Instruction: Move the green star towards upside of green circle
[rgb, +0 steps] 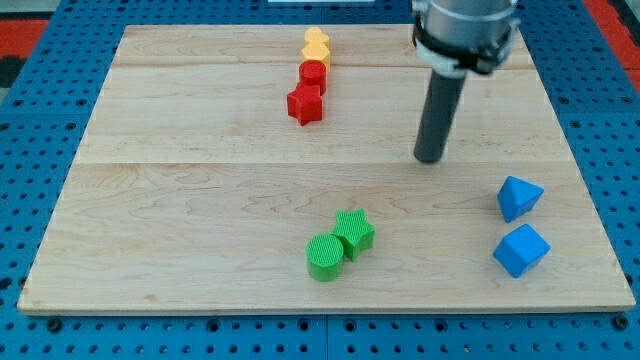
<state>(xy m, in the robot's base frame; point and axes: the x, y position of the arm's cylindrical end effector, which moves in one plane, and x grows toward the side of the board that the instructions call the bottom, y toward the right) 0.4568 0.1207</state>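
The green star lies near the view's bottom centre of the wooden board. It touches the green circle and sits at that block's upper right. My tip is on the board, well above and to the right of the green star, apart from every block. The dark rod rises from it to the arm at the view's top.
A red star, a red cylinder and a yellow block stand in a line at the view's top centre. A blue triangular block and a blue block lie at the right. The board's edge runs along the bottom.
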